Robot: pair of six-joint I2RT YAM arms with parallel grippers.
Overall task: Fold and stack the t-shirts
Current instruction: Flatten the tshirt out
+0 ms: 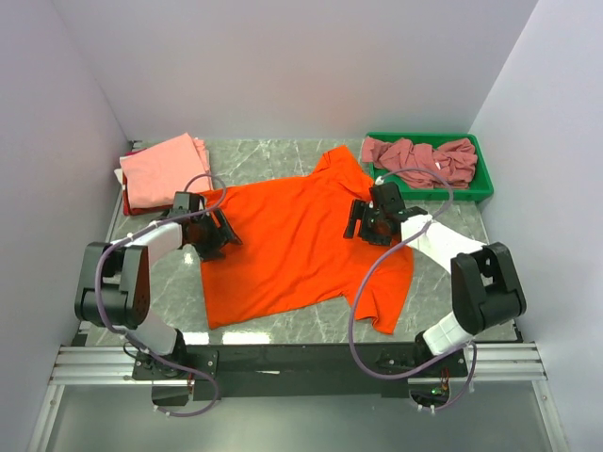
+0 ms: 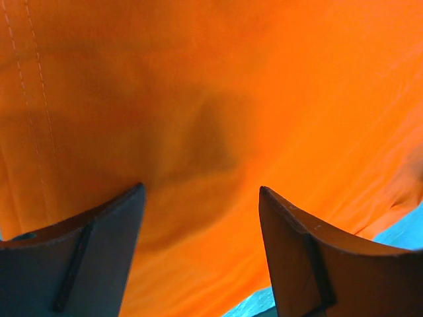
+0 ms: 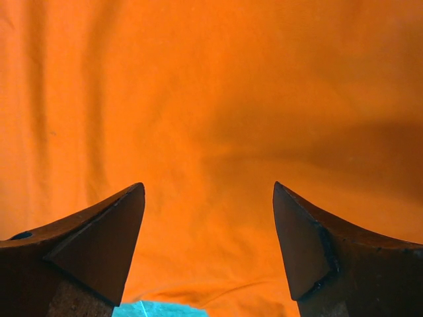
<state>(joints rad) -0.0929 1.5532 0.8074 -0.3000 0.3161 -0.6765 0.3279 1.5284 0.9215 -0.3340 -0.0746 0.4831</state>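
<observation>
A bright orange t-shirt (image 1: 301, 240) lies spread flat across the middle of the marble table. My left gripper (image 1: 219, 233) hovers open over its left edge; orange cloth (image 2: 218, 99) fills the left wrist view between the spread fingers (image 2: 99, 244), nothing pinched. Over the shirt's right side, my right gripper (image 1: 366, 221) stands open too, its fingertips (image 3: 304, 244) wide apart above smooth orange fabric (image 3: 211, 105). A folded salmon-pink t-shirt (image 1: 162, 169) rests at the back left. Crumpled rose-mauve t-shirts (image 1: 422, 160) fill the bin.
A green plastic bin (image 1: 480, 188) stands at the back right. White walls close in the table on three sides. A strip of marble table (image 1: 273, 160) shows behind the orange shirt, and a sliver of table (image 3: 152, 309) shows under the right wrist.
</observation>
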